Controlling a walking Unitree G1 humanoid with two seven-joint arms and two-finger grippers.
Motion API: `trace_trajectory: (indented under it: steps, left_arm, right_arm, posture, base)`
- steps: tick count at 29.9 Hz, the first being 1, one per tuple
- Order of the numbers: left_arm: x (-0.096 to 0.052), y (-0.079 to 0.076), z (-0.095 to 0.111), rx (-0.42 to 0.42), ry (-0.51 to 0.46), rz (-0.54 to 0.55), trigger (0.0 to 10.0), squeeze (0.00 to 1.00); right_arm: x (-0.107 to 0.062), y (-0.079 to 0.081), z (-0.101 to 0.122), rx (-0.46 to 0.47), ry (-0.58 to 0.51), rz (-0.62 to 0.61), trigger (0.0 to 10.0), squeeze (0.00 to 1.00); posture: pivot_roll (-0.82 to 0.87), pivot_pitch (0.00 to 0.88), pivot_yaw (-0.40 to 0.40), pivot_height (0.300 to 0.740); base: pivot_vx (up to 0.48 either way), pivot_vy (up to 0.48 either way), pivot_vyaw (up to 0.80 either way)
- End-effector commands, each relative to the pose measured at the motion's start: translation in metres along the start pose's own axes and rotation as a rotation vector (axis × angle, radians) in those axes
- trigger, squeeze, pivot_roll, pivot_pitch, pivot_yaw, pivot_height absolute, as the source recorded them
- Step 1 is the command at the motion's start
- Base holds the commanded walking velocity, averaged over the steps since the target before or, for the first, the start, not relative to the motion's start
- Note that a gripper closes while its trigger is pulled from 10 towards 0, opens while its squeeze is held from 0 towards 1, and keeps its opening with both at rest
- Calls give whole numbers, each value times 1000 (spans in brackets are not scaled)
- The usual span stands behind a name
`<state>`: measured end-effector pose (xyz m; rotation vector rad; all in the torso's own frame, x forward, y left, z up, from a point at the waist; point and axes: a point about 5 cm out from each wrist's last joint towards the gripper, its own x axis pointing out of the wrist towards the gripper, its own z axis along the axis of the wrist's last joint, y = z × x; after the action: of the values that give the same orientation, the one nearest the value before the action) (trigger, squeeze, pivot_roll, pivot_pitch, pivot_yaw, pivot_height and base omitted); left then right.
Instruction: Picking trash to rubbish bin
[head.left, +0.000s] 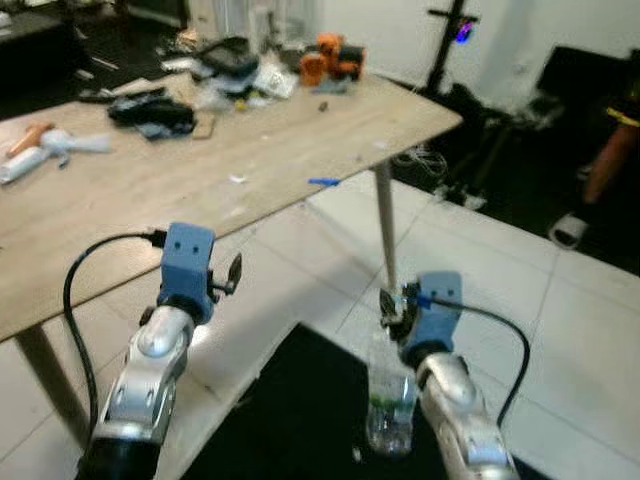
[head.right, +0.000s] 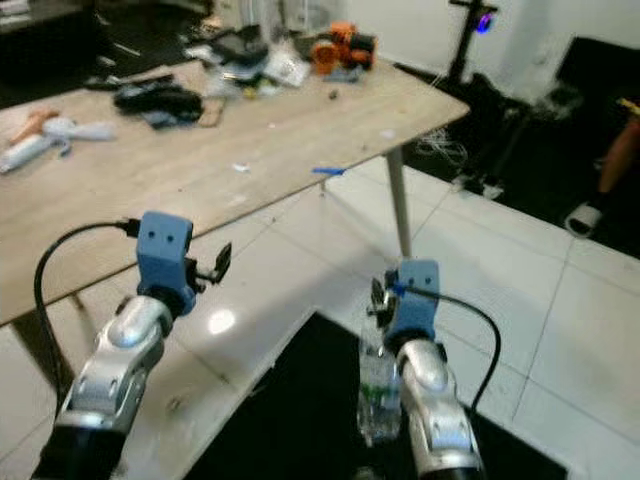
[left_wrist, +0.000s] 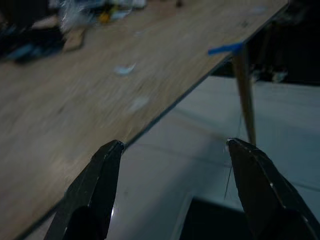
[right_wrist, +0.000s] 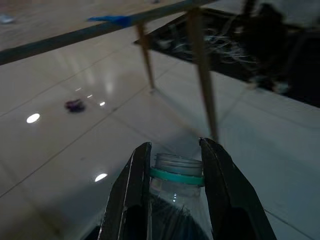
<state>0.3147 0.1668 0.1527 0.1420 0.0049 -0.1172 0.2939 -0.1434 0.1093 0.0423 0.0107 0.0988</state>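
Between the right hand's (right_wrist: 175, 165) two black fingers (right_wrist: 131, 192) sits the neck of a clear plastic bottle (head.left: 392, 400), clamped just under its green ring; the mouth is open, with no cap on it. From the head views the bottle hangs upright below the hand, its long axis vertical, mouth up and base down over a black mat (head.left: 290, 410) on the white tiled floor (head.left: 560, 330). Something dark green shows in the bottle's lower part; what it is cannot be told.

Out to the left, the left hand (left_wrist: 170, 150) hovers with its fingers (left_wrist: 95, 190) spread wide and nothing between them, near the edge of the wooden worktop (head.left: 250, 150) and above the floor. A strip of blue tape (head.left: 323, 182) lies at that edge, near the thin leg (head.left: 386, 235) by the corner. Farther back on the worktop are black clutter (head.left: 152, 111), an orange object (head.left: 330, 58) and white items (head.left: 45, 150), too blurred to name.
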Motion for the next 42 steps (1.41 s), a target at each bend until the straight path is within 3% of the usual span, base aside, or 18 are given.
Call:
trace_trajectory:
  steps: [1,30,42]
  left_arm:
    - [-2,2,-5,12,25,11,10000,0]
    - [-5,2,-9,-19,48,13,10000,0]
    - [9,3,0,21,38,-41,10000,0]
  right_arm:
    - [-3,4,-5,8,18,10,10000,0]
    - [-6,1,-9,9,32,5,10000,0]
    - [-9,-1,-12,34,21,-58,10000,0]
  posture:
    - [-1,146,48,740]
    - [-4,156,43,740]
    - [13,136,118,740]
  base:
    - [0,0,-800]
    - [0,0,-800]
    - [0,0,-800]
